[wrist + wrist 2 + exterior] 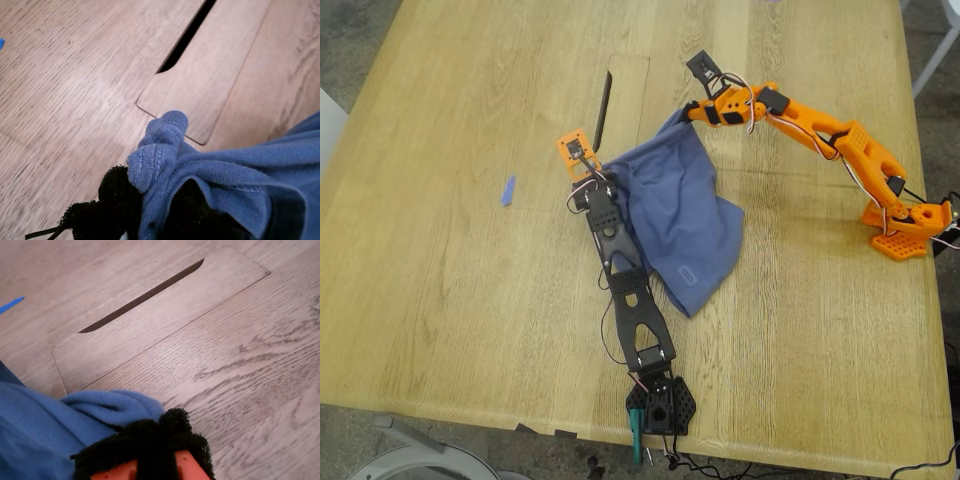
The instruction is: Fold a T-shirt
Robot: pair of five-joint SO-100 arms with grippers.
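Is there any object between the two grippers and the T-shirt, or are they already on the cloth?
Nothing visible stands between. My first gripper and my second gripper each pinch an edge of the T-shirt, which hangs bunched between them above the table.

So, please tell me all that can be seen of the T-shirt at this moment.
The T-shirt is slate-blue, of soft knit cloth, with a ribbed hem showing in the first wrist view. It lies bunched and partly doubled over near the middle of the wooden table, not spread flat. My first gripper is shut on one bunched edge, beside the table's slot. My second gripper is shut on another edge. A small pale mark shows near its lower edge in the exterior view; no print can be made out.
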